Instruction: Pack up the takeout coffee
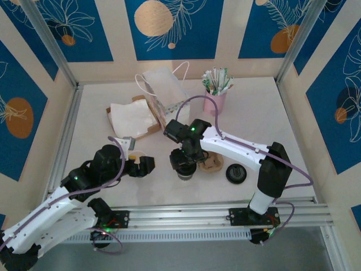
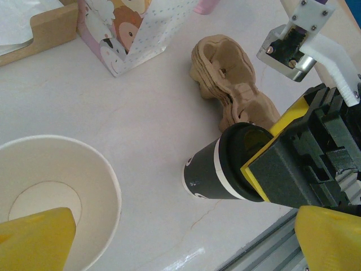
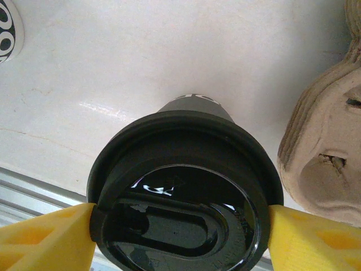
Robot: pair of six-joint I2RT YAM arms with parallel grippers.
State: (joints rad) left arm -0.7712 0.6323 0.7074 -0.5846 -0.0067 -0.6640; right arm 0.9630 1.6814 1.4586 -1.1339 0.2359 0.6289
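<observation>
Right fingers [image 3: 45, 240] clamp lid rim of takeout coffee [image 3: 186, 169], lower centre of top view, just left of cup carrier [image 3: 321, 152]. I judge: squeeze lightly, lift straight, keep upright toward paper bag [image 1: 163, 90]. Left fingers [image 2: 34, 237] spread wide near lidless cup [image 2: 56, 169].

The counter [image 1: 259, 113], seen from above, carries one takeout coffee [image 2: 210, 169] at 6 o'clock, one lidless cup [image 2: 51, 192] at 8, one loose black lid [image 1: 236, 173] at 4, one carrier stack [image 2: 231, 84] at 5, one paper bag [image 1: 163, 90] at 12, one pink cup [image 1: 215, 101] at 1 and one wooden tray [image 1: 149, 129] at 10.
</observation>
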